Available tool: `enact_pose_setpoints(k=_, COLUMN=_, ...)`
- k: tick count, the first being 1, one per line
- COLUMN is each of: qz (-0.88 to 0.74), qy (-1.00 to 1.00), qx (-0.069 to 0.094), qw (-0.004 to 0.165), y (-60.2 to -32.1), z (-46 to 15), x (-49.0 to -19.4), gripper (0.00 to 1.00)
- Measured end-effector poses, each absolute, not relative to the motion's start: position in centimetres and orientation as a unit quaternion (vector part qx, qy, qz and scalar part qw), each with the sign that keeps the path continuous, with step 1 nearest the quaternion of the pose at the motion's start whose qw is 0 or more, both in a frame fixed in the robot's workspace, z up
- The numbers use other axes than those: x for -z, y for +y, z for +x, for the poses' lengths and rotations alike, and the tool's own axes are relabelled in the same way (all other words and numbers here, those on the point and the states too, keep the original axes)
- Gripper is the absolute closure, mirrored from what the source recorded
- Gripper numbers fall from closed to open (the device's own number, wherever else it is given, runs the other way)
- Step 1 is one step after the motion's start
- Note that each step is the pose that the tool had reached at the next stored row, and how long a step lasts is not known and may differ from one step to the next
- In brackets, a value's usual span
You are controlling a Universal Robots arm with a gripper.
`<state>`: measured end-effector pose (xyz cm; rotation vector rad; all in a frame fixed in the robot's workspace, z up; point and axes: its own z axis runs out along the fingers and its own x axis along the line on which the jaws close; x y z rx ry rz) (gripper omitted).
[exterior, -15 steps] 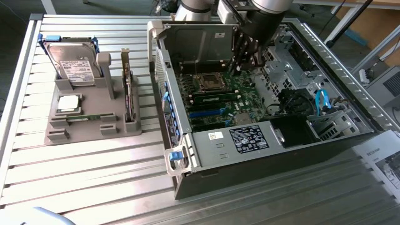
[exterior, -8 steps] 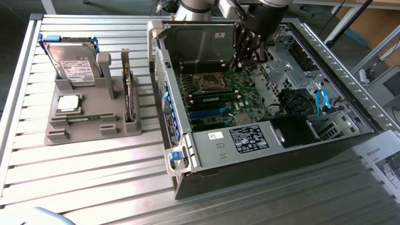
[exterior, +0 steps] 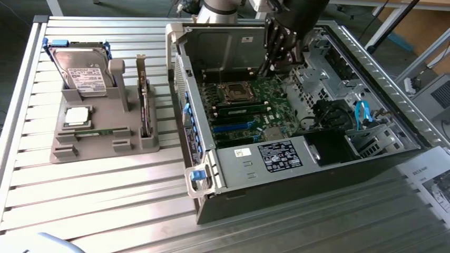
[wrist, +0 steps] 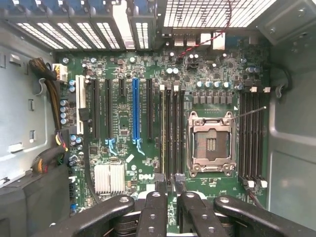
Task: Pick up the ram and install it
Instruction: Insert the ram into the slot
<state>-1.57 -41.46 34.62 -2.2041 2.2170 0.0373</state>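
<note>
Black gripper (wrist: 170, 183) links are what lies nearest to you in the wrist view. Its two fingertips stand apart, partly open, with bare motherboard (wrist: 123, 128) between them and nothing held.

Just beyond them lies the slot bank beside the processor socket (wrist: 211, 143). One ram (wrist: 163, 131) stands on edge in the slot of that bank farthest from the socket, and it looks seated. Judge pick-up and insertion as done for this stick. You cannot tell whether its end latches have closed.

Farther off, well apart from the socket and outside the computer case (exterior: 232, 168), a twin stick (exterior: 94, 132) lies in the grey holder (exterior: 105, 150) on the bench (exterior: 105, 211), not yet taken up.
</note>
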Motion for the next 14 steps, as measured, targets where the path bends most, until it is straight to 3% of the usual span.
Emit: enact_pose_setpoints(k=14, qz=-0.705, qy=0.709, qx=-0.012, qw=0.007, y=-41.46, z=-1.56, x=-35.66, gripper=0.81)
